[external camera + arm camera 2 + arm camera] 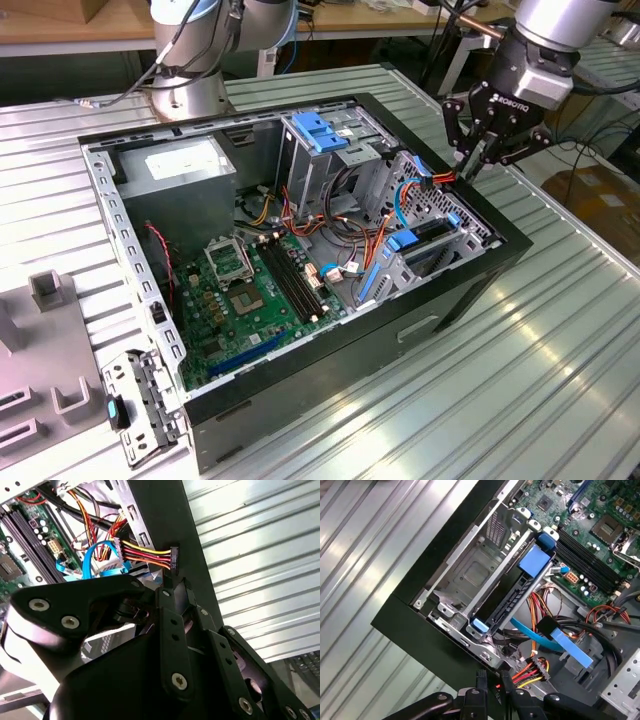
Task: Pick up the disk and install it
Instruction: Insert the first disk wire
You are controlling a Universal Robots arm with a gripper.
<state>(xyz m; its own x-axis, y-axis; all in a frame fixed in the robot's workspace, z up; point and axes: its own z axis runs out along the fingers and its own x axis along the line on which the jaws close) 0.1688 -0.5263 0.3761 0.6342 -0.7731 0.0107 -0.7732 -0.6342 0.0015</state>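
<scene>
The disk [512,600] stands on edge in a slot of the metal cage [470,575] at the case's corner, a dark slab with blue plastic rails and a blue tab; in the exterior view the disk [428,232] lies low at the case's right side. My gripper [470,165] hangs over the case's right wall, beyond the cage. Its fingers are slightly open, close to a black power connector [173,560] with red, yellow and orange wires. In both wrist views the gripper [175,582] [492,680] sits right at the black case edge.
The open black computer case [470,290] lies on a ribbed metal table [560,350]. Inside are a grey power supply [180,165], the motherboard [240,290], a drive cage with a blue bracket [320,130] and a loose blue flat cable [565,642]. Grey fixtures [50,340] stand at the exterior view's left.
</scene>
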